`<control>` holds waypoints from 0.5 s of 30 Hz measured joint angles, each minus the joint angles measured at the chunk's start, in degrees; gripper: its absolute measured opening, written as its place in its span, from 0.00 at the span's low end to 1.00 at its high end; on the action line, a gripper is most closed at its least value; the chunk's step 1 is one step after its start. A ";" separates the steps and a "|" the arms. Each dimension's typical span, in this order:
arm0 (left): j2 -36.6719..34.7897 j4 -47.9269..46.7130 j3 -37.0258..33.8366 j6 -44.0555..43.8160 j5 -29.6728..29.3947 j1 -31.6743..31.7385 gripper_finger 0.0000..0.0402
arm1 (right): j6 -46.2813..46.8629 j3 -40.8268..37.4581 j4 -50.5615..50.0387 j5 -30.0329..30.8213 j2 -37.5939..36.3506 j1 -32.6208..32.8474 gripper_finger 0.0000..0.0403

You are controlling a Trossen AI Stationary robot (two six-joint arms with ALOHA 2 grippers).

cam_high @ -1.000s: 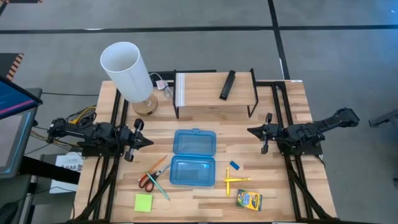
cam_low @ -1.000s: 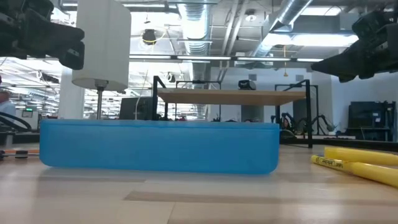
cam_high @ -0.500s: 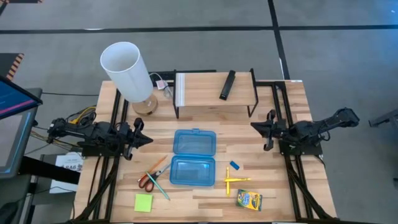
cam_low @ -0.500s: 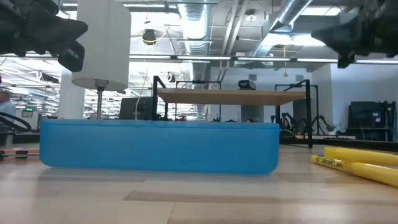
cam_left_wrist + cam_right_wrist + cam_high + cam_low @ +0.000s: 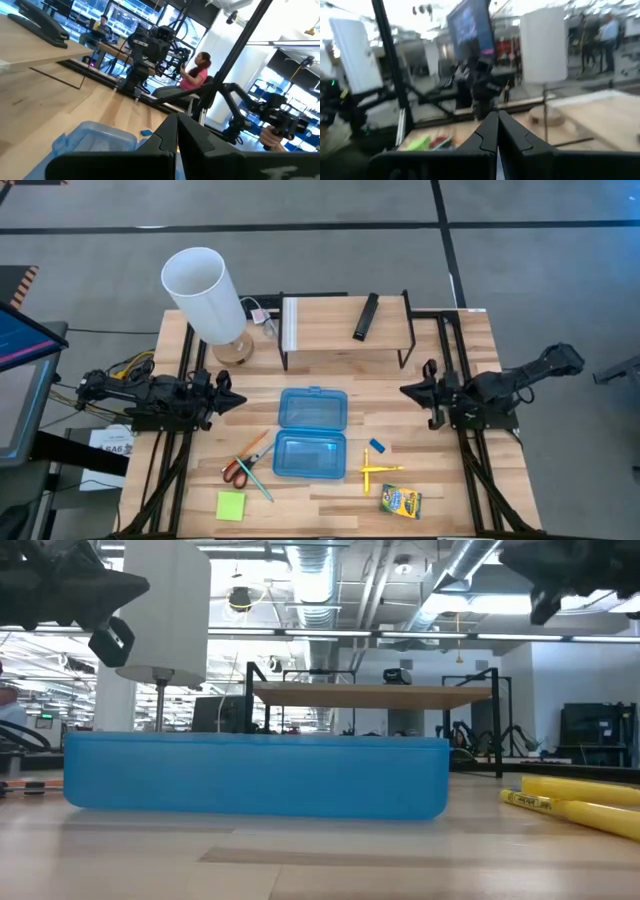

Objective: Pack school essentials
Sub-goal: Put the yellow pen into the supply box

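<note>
Nothing packed yet. Case point(image 5: 311, 432) open at table centre, empty. Scissors point(image 5: 238, 471) and pencils point(image 5: 257, 467) at its 8 o'clock, pad point(image 5: 231, 506) at 7, eraser point(image 5: 377, 446) at 3, crayons point(image 5: 400, 501) at 5. Left hand point(image 5: 226, 401) at 10, right hand point(image 5: 418, 392) at 2, both raised, fingers together, holding nothing.

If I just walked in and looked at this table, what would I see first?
Probably the open blue plastic case in the middle of the table, with the big white lamp at the back left corner. Colourful school things lie around the case: scissors and a lime-green sticky-note pad on its left, yellow pencils and a crayon box on its right. The left gripper and right gripper are shut, out at the sides.
</note>
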 joint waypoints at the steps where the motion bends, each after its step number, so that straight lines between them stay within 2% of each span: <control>1: 0.00 0.00 0.00 -0.02 -0.35 0.00 0.00 | 0.41 1.49 -0.96 0.02 2.39 0.73 0.08; 6: 0.00 0.12 0.00 0.15 -1.33 0.00 0.00 | 3.13 11.27 -9.02 2.12 14.78 5.02 0.09; 15: 0.00 0.15 0.00 0.33 -2.37 0.00 0.00 | 14.29 27.59 -27.43 3.79 35.03 12.75 0.13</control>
